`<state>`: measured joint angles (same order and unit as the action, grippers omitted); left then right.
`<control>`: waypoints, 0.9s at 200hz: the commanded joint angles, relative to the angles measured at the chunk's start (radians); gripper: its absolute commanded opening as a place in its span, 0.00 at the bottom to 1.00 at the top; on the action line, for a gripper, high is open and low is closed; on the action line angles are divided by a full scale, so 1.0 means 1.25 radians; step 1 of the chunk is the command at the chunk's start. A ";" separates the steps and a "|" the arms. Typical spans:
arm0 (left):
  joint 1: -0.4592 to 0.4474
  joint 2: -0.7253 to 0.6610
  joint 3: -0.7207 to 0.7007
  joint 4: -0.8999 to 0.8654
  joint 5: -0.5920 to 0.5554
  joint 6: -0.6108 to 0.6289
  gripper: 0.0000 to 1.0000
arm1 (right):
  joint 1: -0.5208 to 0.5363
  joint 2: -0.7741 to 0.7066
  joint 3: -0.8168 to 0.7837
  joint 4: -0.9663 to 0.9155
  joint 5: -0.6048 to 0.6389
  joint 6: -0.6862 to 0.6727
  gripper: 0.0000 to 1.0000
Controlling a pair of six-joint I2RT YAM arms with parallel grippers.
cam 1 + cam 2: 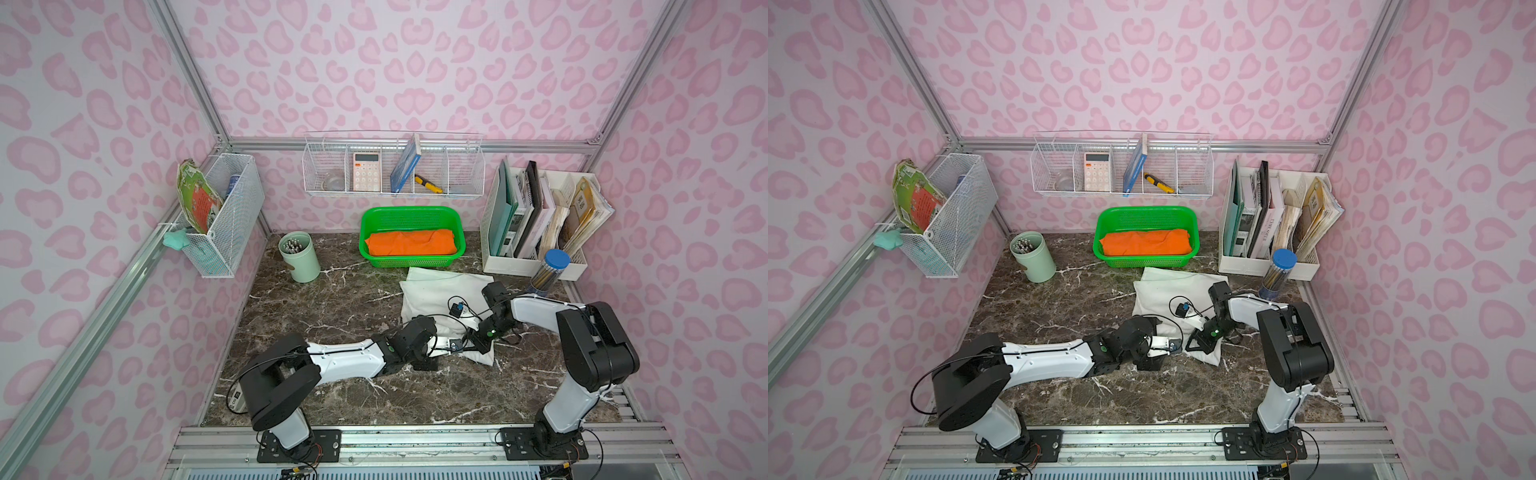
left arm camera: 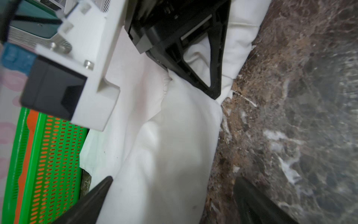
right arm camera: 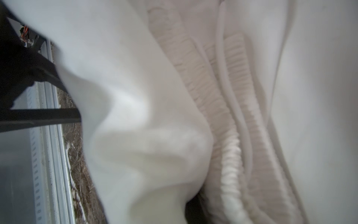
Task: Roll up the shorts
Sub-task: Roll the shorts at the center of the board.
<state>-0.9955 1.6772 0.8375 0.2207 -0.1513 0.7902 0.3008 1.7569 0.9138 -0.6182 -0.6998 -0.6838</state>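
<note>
**Status.** The shorts (image 1: 436, 291) lie on the desk (image 1: 324, 307), right of centre. Their far hem is just beside the basket (image 1: 409, 262), and the near end is bunched under both wrists. The right jaws are clamped on a fold of that near end. The left jaws stand wide, straddling the cloth edge without pinching it.

**Hazards, as I judge them:**
1. Desk: the surface looks polished. Nothing pins the far hem, so the whole garment may slide toward the basket instead of rolling.
2. Shorts: only one side is gripped. If I turn now, the roll may come out skewed or cone-shaped.
3. Tube (image 1: 548, 270): it leans just beside the right arm. A wide swing could topple it.
4. Cable (image 1: 1170, 305): a loop hangs over the cloth and could catch in a turn.

**Materials:**
- Desk: hard and glossy, brown with white veins.
- Shorts: thin, limp white cloth in layers, with soft rounded folds.
- Basket: green perforated plastic, rectangular, holding an orange cloth (image 1: 409, 243).
- Waistband (image 3: 203, 87): gathered elastic, finely ribbed, thicker than the legs. I expect a bulky core.
</note>
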 commanded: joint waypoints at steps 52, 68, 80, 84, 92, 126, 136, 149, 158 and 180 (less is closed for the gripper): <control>0.005 0.143 0.004 0.179 -0.088 0.084 0.99 | -0.016 -0.038 -0.016 -0.002 -0.024 -0.013 0.00; 0.016 0.155 0.012 0.177 -0.080 0.082 0.98 | -0.015 -0.037 -0.016 0.000 -0.024 -0.014 0.00; 0.022 0.160 0.022 0.163 -0.069 0.077 0.95 | -0.016 -0.037 -0.015 -0.003 -0.027 -0.017 0.00; 0.023 0.161 0.027 0.155 -0.065 0.074 0.94 | -0.015 -0.038 -0.015 -0.002 -0.027 -0.017 0.00; 0.025 0.164 0.034 0.139 -0.057 0.069 0.92 | -0.016 -0.039 -0.017 -0.001 -0.024 -0.018 0.00; 0.025 0.168 0.026 0.091 -0.020 0.032 0.59 | -0.015 -0.044 -0.020 0.006 -0.022 -0.017 0.00; 0.025 0.167 0.024 0.075 -0.012 0.018 0.49 | -0.015 -0.044 -0.020 0.008 -0.023 -0.017 0.00; 0.024 0.168 0.025 0.062 -0.008 0.009 0.39 | -0.016 -0.044 -0.023 0.014 -0.016 -0.014 0.00; 0.026 0.168 0.029 0.052 -0.007 0.002 0.35 | -0.015 -0.045 -0.023 0.015 -0.015 -0.013 0.00; 0.027 0.171 0.038 0.034 -0.003 -0.013 0.31 | -0.016 -0.047 -0.026 0.027 -0.018 -0.007 0.00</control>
<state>-0.9668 1.8820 0.8787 0.3714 -0.1692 0.8143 0.2844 1.7050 0.8871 -0.5995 -0.7269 -0.6968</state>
